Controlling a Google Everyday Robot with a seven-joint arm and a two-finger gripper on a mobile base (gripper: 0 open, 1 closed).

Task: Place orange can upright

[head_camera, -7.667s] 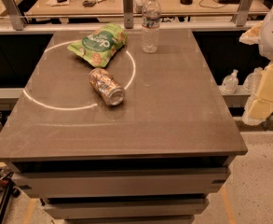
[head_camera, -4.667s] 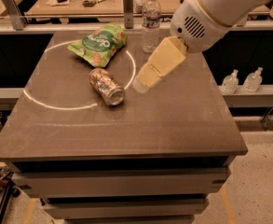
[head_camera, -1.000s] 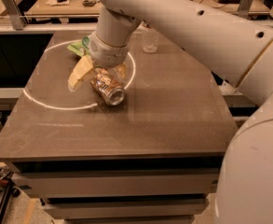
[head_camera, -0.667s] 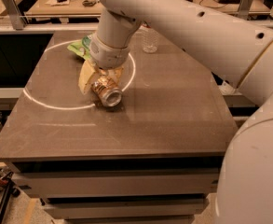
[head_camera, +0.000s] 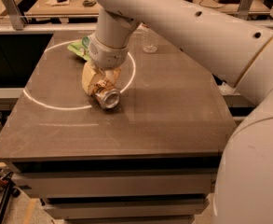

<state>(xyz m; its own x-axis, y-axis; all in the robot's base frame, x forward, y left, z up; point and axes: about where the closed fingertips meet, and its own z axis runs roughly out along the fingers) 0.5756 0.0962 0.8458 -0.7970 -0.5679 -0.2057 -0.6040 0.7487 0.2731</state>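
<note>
Camera view: a dark tabletop (head_camera: 173,111) is seen from above and in front, marked with a thin white circle (head_camera: 47,105). The can (head_camera: 109,98) is found lying on its side near the front edge of that circle, left of the tabletop's centre, with one silver end turned towards the viewer and its orange-brown body pointing back and to the left. The pincer (head_camera: 100,84) is set down over the rear part of the can, at the end of a thick white arm (head_camera: 173,17) reaching in from the right. The pincer is closing on the can. A green bag (head_camera: 79,48) is partly hidden behind the wrist, and a clear bottle (head_camera: 149,38) is stood further back, well apart from the can.

The can is judged not yet righted. Being round and on its side, it could be nudged into a roll towards the front if contact is made off-centre. If it is held too near one end, it could swing or slip out during the lift. If it is released while tilted, it could topple again. The bag could be dragged along by the wrist.
</note>
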